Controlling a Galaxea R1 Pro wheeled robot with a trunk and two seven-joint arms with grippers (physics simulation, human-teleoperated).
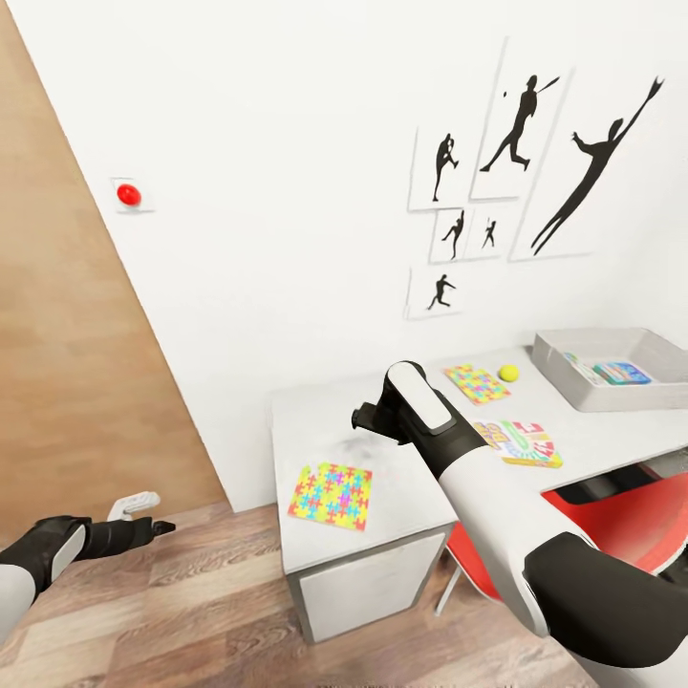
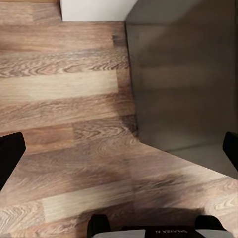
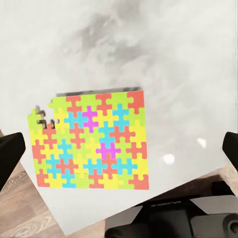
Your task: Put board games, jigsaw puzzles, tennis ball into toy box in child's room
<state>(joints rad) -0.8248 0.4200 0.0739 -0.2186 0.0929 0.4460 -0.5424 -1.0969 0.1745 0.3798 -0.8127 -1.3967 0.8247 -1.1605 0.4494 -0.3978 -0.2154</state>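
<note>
Plank flooring [image 1: 172,592] with a warm wood grain fills the lower left of the head view, running up to a smooth white wall [image 1: 287,191] hung with black sports silhouettes [image 1: 535,162] at upper right and a small red round button [image 1: 129,195] at upper left. At centre right the table [image 1: 315,430] shows a matt, faintly mottled light grey top above a white drawer unit [image 1: 377,588], with a glossy red chair [image 1: 621,521] tucked beneath.

The larger jigsaw puzzle [image 1: 331,496], a thin flat squarish mat of interlocking yellow, blue, red and pink pieces, lies near the table's front corner; the right wrist view shows it [image 3: 91,141] flat on the grey surface, with a few pieces missing at one corner. The smaller jigsaw puzzle [image 1: 476,383] lies further back, just beside the round yellow-green tennis ball [image 1: 508,373]. A flat board game [image 1: 522,443] with yellow edges rests between them and the table's front edge. The toy box [image 1: 573,382], a light grey bin with sloping sides and a thick rim, sits at the right edge and already holds a blue board game [image 1: 621,373].

The right gripper [image 1: 368,418] hovers above the table behind the larger puzzle, its black fingers [image 3: 10,153] spread wide and empty. The left gripper [image 1: 158,526] hangs low over the floor at lower left, fingers [image 2: 10,151] likewise parted, holding nothing.
</note>
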